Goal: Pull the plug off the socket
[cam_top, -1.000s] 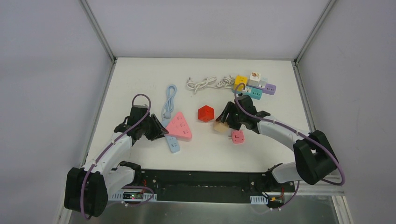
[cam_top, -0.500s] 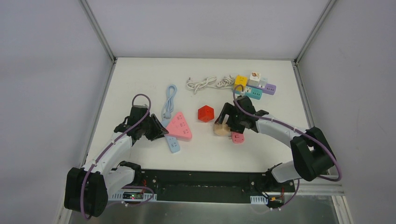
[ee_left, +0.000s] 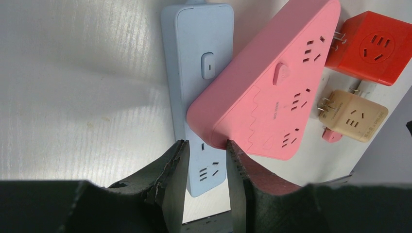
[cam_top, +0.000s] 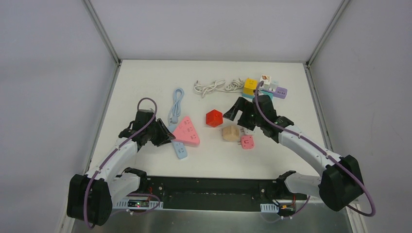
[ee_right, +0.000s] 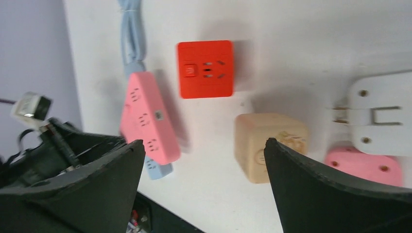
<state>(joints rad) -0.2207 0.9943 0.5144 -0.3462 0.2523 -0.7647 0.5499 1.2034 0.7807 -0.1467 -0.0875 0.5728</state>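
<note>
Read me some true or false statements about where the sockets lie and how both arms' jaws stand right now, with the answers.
1. The right gripper has its jaws wide open with nothing in them. True.
2. The pink triangular socket lies on top of the blue power strip. True.
3. The beige cube is plugged into the pink triangular socket. False: the beige cube lies apart from it on the table, prongs bare.
4. Seen from above, the red cube sits left of the pink triangular socket. False: it sits to its right.
5. The left gripper has its jaws spread wide around the red cube. False: they stand narrow over the blue power strip's near end.
</note>
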